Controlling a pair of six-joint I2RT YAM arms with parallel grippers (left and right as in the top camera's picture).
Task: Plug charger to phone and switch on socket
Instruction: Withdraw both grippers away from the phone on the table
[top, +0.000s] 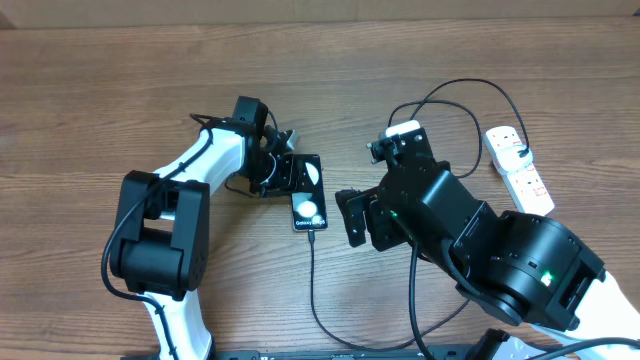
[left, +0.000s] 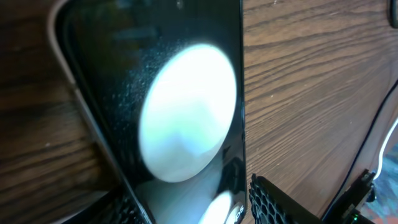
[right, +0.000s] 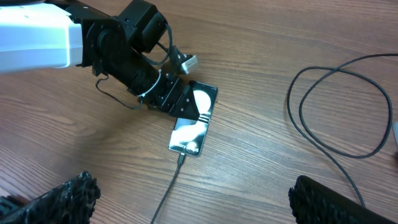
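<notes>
On the table at the opening left end effector (top: 282, 172), phone (top: 309, 206) lettered "Galaxy"; right end effector (top: 360, 218) open.

Brown wood-grain worktop (top: 90, 90) under soft, even light.
The worktop shows in every view. In the overhead view its grain runs side to side in long streaks, with darker wavy bands here and there. Shadows on it are faint and blurred at the edges. A paler beige strip (top: 320, 6) lines the far edge in the overhead view; what it is cannot be told.
</notes>
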